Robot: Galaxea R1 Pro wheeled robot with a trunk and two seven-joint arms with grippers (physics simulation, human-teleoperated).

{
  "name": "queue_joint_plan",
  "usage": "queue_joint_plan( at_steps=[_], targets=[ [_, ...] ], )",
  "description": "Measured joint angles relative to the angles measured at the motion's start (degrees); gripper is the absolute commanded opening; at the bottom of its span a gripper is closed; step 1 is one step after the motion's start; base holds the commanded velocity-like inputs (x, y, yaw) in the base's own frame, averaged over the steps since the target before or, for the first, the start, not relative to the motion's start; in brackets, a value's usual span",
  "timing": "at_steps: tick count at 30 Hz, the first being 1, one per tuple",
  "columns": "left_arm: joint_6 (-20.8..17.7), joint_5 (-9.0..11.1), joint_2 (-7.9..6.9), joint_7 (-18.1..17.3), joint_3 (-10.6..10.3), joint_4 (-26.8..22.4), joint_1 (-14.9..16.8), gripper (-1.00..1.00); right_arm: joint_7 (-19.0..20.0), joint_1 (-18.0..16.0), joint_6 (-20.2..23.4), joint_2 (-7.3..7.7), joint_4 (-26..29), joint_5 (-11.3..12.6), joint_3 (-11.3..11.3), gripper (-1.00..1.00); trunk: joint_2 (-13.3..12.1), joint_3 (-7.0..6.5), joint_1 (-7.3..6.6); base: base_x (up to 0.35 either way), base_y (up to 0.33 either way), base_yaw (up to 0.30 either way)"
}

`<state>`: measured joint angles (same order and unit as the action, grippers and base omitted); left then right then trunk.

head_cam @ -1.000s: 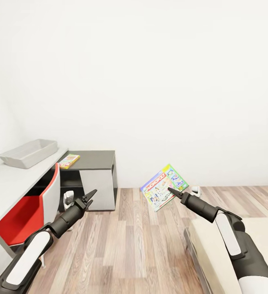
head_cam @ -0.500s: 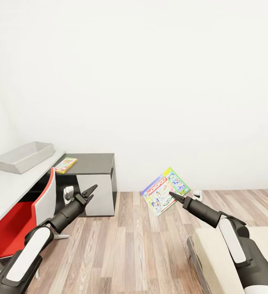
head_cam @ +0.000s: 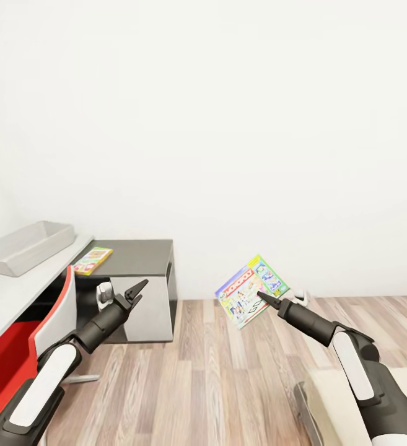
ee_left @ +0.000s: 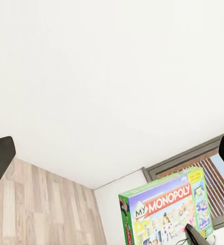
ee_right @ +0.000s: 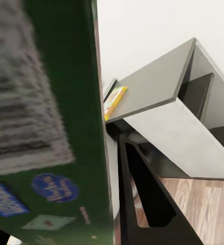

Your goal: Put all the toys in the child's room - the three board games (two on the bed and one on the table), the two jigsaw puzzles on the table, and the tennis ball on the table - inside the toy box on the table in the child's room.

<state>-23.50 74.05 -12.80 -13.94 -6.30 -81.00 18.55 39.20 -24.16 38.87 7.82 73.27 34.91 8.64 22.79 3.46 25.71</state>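
Our right gripper (head_cam: 266, 299) is clamped on the edge of the Monopoly board game (head_cam: 251, 290), carrying it tilted in mid-air above the wood floor (head_cam: 209, 378); in the right wrist view the box's green back (ee_right: 45, 117) sits hard against one dark finger (ee_right: 142, 194). Our left gripper (head_cam: 135, 292) holds nothing, its two fingers spread apart in front of the dark cabinet (head_cam: 138, 260).

We judge the step in hand to be the carry: one game is lifted, and we are on our way to the toy box (head_cam: 23, 246), which stands on the pale table (head_cam: 5, 297) at our far left, well apart from the held game. The next move calls for bringing us and the right arm round to the tray, levelling the flat box over its rim and letting go only once it is inside (a thin box pinched by one edge could swing or slip on the way).

By our count, in sight are one board game in the grip, one small colourful flat box (head_cam: 93, 260) lying on the dark cabinet top near the table end, one toy box, one red-and-white chair (head_cam: 36, 334) tucked at the table, and a corner of the beige bed (head_cam: 345, 396) under our right arm. What the tray holds we cannot tell from here.
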Motion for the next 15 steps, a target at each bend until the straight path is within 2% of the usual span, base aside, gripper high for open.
queue_joint_plan(
  at_steps=[9,15],
  targets=[
    [0.00,-0.03,0.00,0.00,-0.02,-0.03,-0.02,1.00,0.00,-0.02,-0.02,0.00,0.01,-0.02,-0.01,-1.00,0.00,0.00,0.00,0.336,0.075,0.018],
    [0.02,-0.18,0.00,0.09,-0.04,-0.12,-0.03,1.00,-0.05,-0.04,0.03,0.00,0.00,-0.03,0.04,-1.00,0.00,0.00,0.00,0.337,0.079,0.172]
  ],
)
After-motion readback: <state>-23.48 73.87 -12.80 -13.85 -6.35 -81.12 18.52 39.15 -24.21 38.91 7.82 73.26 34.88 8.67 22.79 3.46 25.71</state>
